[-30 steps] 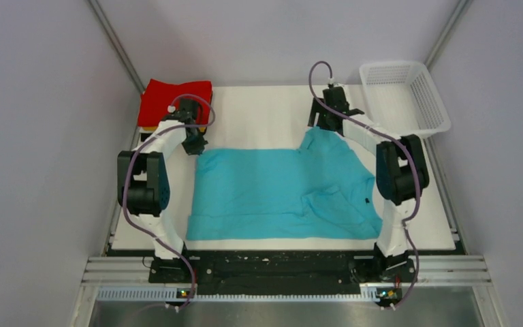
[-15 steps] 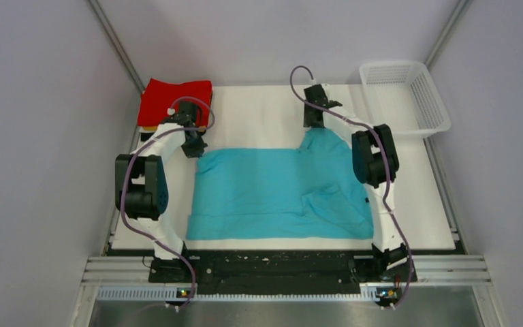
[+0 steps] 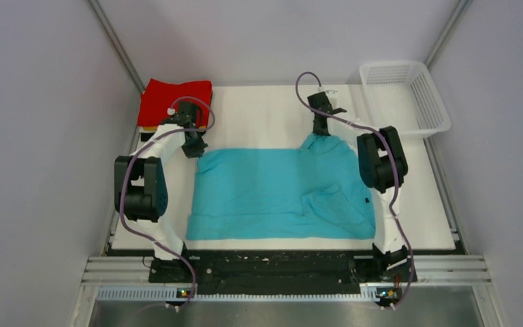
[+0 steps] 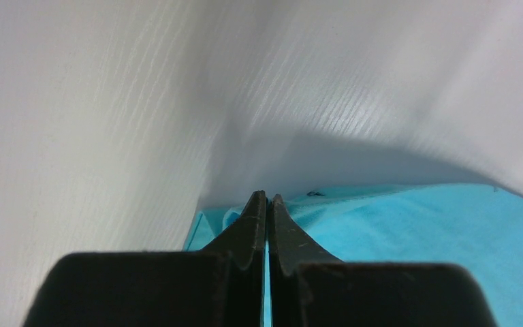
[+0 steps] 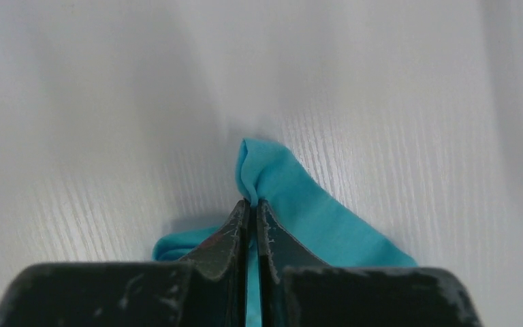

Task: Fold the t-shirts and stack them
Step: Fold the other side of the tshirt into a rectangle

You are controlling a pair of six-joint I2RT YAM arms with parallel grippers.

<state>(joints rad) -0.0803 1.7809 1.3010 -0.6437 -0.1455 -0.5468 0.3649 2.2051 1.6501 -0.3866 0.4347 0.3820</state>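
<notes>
Garment in hand: the turquoise short-sleeved cloth t-shirt (image 3: 279, 191) lies spread across the middle of the white table (image 3: 259, 109), mostly flat, with a ridge of bunched cloth on its right half and the small dark neck label (image 3: 368, 200) near its right edge.

Left gripper (image 3: 194, 146): at the shirt's far left corner, with its jaws pressed together on the edge of the cloth. The wrist view shows turquoise right at the fingertips.

Right gripper (image 3: 322, 129): at the far right of the shirt, with its jaws pinched on a peak of cloth lifted off the table. A rounded tip of fabric pokes out past the fingertips.

Finished pile: the red folded square t-shirt (image 3: 173, 99) sits in the far left corner, just beyond the left gripper. What lies beneath it is too small to tell.

Bystander: the white plastic mesh basket (image 3: 436, 109) stands at the far right, well apart from the shirt.

Stage: judged to be an early fold, with both far corners gripped and no fold line laid yet.

Risk, thin grips: each pinch seems to catch only a little cloth, so a quick pull could slip a corner free.

Risk, uneven fold: the bunched right half may drag unevenly and leave a crooked edge.

Risk, pile: the left arm works close to the red shirt, so a wide swing could nudge it.
</notes>
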